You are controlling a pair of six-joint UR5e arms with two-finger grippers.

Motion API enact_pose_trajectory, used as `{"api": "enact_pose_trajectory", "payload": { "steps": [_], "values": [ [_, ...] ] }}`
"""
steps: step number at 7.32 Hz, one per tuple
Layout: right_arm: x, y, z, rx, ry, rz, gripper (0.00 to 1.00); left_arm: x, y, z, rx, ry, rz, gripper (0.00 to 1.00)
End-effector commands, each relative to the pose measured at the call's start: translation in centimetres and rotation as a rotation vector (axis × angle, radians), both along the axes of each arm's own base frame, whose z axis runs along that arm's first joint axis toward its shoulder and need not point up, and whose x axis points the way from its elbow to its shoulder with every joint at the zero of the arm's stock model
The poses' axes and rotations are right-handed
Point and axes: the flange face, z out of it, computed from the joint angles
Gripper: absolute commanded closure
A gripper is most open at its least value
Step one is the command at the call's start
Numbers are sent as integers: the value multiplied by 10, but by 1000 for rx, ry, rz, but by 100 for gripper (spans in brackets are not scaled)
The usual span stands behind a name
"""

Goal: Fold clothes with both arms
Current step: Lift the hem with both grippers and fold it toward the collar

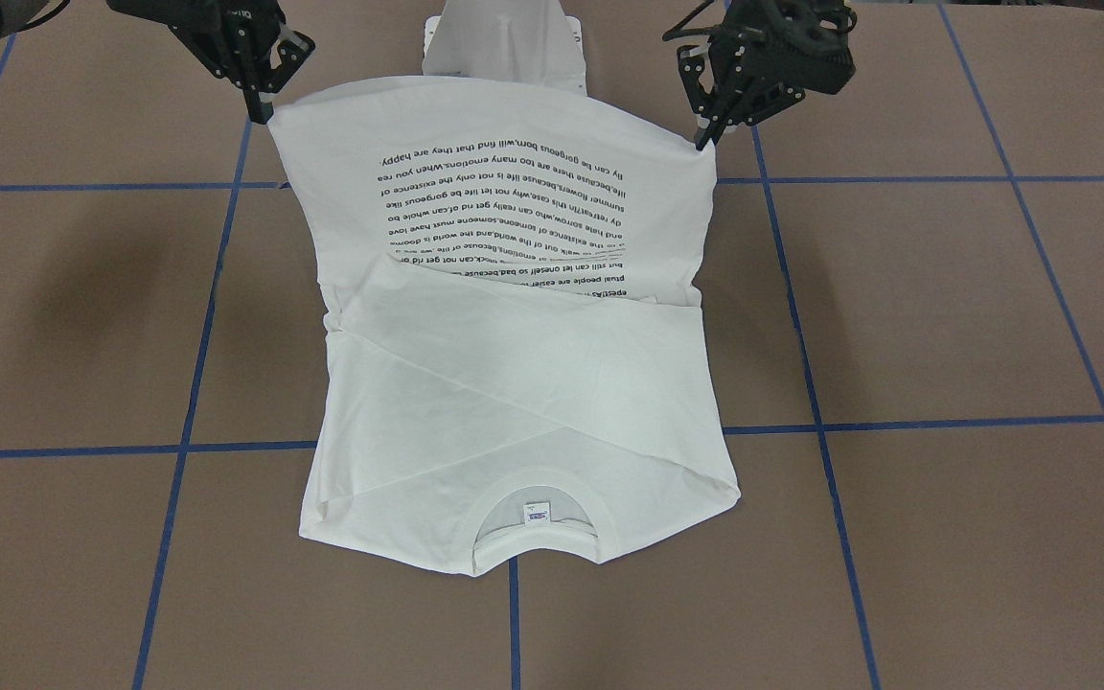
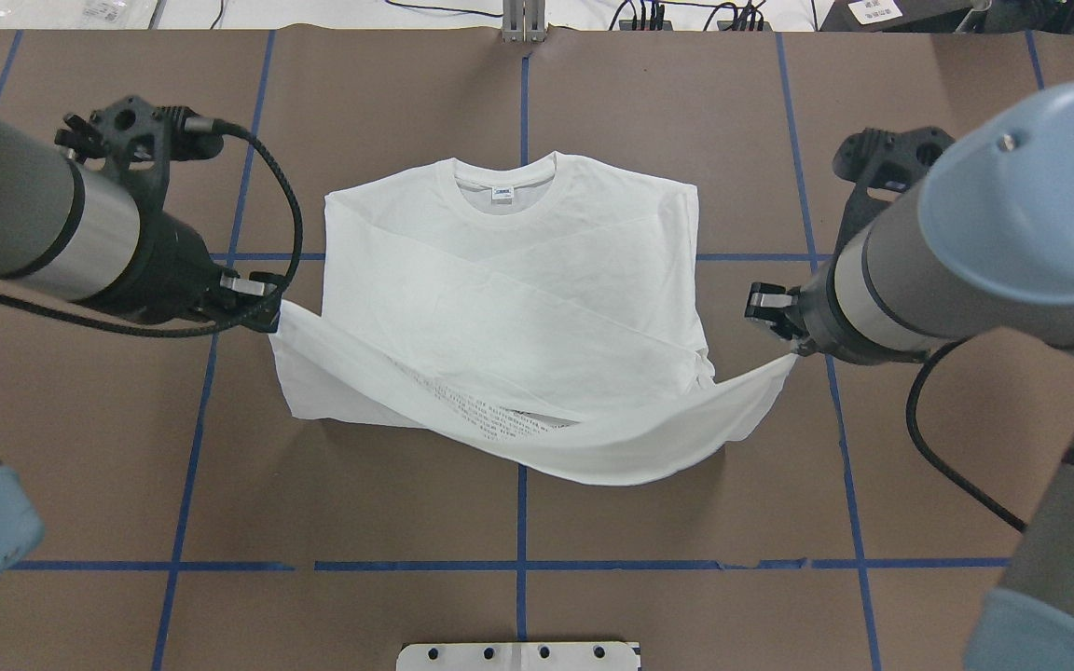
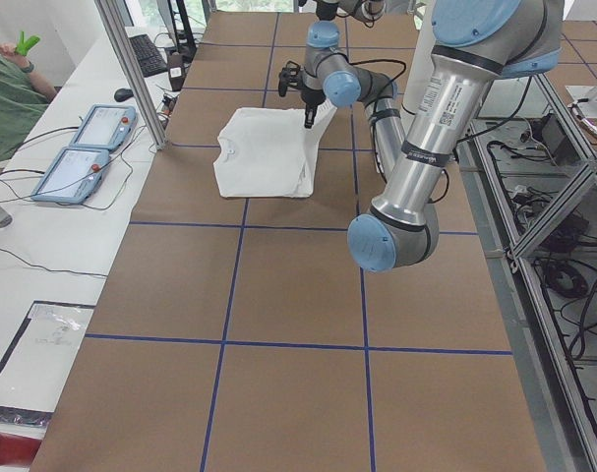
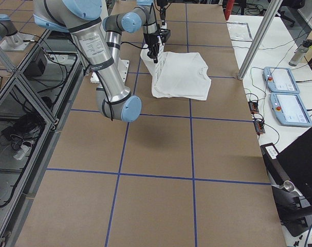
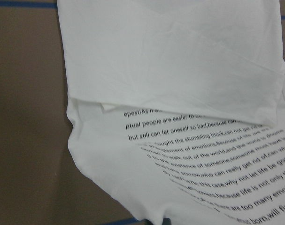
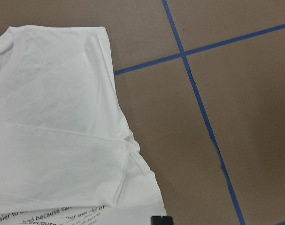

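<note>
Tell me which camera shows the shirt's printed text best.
Exterior front-facing: the whole uncovered text block on the shirt shows sharply, though upside down. Left wrist is closer but cropped; overhead and right wrist catch slivers; side views are too small.

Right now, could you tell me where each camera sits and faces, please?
Front-facing: across the table, facing the robot; left claw, right claw pinching the T-shirt.
Overhead: behind the robot, looking down; left arm, right arm.
Exterior left: table's left end; left arm near.
Exterior right: opposite end; right arm near.
Left wrist: down on printed text; black fingertips.
Right wrist: down on shirt's side; black tip.
All show the T-shirt.
</note>
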Motion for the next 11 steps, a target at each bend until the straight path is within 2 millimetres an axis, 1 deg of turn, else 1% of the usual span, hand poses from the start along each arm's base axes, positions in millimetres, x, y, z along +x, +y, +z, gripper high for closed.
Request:
{"api": "enact_pose_trajectory", "payload": {
  "steps": [1,2,3,4,5,6,7,8,9,10,11],
  "values": [
    [-14,-68,12,38,2,22,100,4,-73,15,16,-92,-31,100],
    [-29,-97,9,40,7,35,100,17,-107,22,29,-132,-58,100],
    [-51,-130,-1,21,33,48,100,38,-142,42,31,-158,-84,100],
    [-65,-164,-4,28,33,66,100,59,-172,72,48,-169,-104,100],
    [-80,-191,19,39,56,54,100,80,-197,101,55,-171,-112,100],
    [-96,-220,36,55,60,48,100,96,-218,127,59,-179,-118,100],
    [-113,-256,51,65,52,66,100,107,-236,137,86,-190,-147,100],
    [-121,-275,72,64,71,65,100,121,-253,144,80,-199,-146,100],
    [-126,-283,86,76,89,47,100,129,-260,157,88,-191,-146,100],
    [-130,-288,95,74,92,47,100,134,-261,162,114,-186,-129,100],
    [-130,-288,97,82,94,39,100,134,-260,161,154,-196,-96,100]
  ]
}}
